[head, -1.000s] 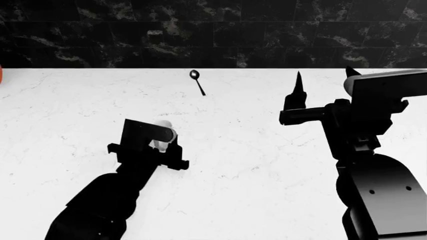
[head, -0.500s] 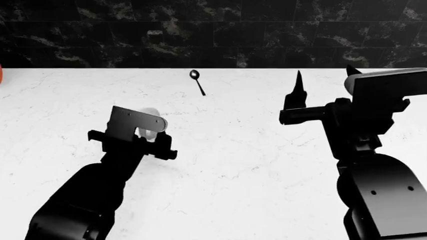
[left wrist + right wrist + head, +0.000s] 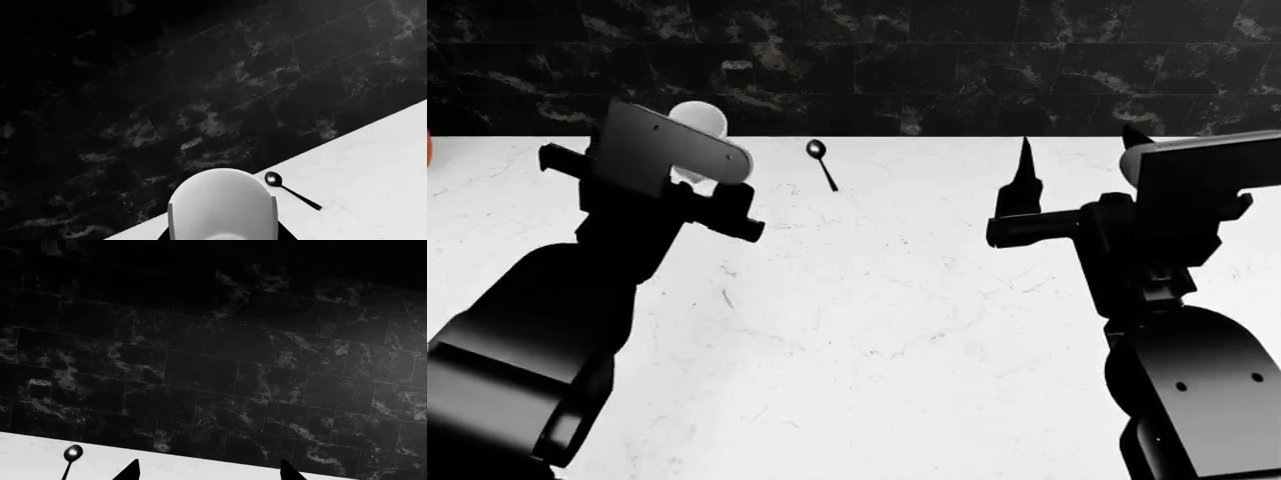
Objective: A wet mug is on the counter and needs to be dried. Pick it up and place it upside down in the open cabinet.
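Observation:
My left gripper (image 3: 694, 145) is shut on the white mug (image 3: 698, 118) and holds it in the air above the white counter (image 3: 868, 320), near the dark back wall. In the left wrist view the mug (image 3: 222, 205) fills the space between the jaws, which hug its sides. Its handle is hidden. My right gripper (image 3: 1074, 165) is open and empty over the counter's right side; its two dark fingertips (image 3: 130, 471) stand wide apart in the right wrist view. The open cabinet is out of view.
A small dark spoon (image 3: 819, 160) lies on the counter near the back wall; it shows in the left wrist view (image 3: 288, 189) and right wrist view (image 3: 70, 456) too. A black marbled tile wall (image 3: 854, 65) runs behind the counter. An orange object (image 3: 429, 148) peeks in at the left edge.
My left arm has lifted the mug off the counter and carried it up, back and to the left. The right arm has not moved.

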Tool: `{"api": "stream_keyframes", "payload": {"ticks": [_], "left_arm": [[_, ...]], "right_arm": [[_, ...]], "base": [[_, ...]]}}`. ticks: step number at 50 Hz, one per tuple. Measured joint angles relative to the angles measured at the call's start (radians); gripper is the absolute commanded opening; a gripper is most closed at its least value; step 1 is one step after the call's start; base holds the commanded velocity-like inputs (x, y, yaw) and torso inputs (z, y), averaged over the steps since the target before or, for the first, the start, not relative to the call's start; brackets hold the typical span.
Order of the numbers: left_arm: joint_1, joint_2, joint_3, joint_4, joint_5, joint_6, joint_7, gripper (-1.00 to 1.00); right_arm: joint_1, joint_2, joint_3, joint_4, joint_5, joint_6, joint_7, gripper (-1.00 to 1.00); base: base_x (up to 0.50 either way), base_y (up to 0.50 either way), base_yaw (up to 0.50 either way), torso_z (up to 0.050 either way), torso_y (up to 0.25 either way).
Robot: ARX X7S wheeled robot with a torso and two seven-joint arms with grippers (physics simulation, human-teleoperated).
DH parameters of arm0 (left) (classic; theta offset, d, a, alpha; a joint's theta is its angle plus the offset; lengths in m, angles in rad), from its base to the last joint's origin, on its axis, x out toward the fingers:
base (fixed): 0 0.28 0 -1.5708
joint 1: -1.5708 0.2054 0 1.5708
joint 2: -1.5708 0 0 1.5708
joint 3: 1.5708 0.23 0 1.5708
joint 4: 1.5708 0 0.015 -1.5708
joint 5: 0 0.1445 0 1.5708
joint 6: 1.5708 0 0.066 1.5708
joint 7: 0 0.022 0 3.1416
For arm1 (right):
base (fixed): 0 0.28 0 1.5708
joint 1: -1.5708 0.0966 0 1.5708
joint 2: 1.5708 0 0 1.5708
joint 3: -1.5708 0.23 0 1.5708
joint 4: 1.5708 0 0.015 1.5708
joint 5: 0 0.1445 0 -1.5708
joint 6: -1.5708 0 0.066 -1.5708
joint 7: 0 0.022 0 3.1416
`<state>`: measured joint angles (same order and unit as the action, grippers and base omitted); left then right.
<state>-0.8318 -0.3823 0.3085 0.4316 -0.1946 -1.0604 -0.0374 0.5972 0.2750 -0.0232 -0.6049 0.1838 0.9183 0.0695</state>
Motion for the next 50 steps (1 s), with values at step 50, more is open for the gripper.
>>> {"api": "stream_keyframes", "payload": {"ticks": [50], "left_arm": [[-0.254,-0.366,0.686,-0.169,0.871,0.641,-0.209,-1.0]], "right_arm": [[-0.02,0.014,-0.016,-0.126,0.078,0.115,-0.016,1.0]], "base": [[0.0,0.0,0.0,0.0,0.0]]}}
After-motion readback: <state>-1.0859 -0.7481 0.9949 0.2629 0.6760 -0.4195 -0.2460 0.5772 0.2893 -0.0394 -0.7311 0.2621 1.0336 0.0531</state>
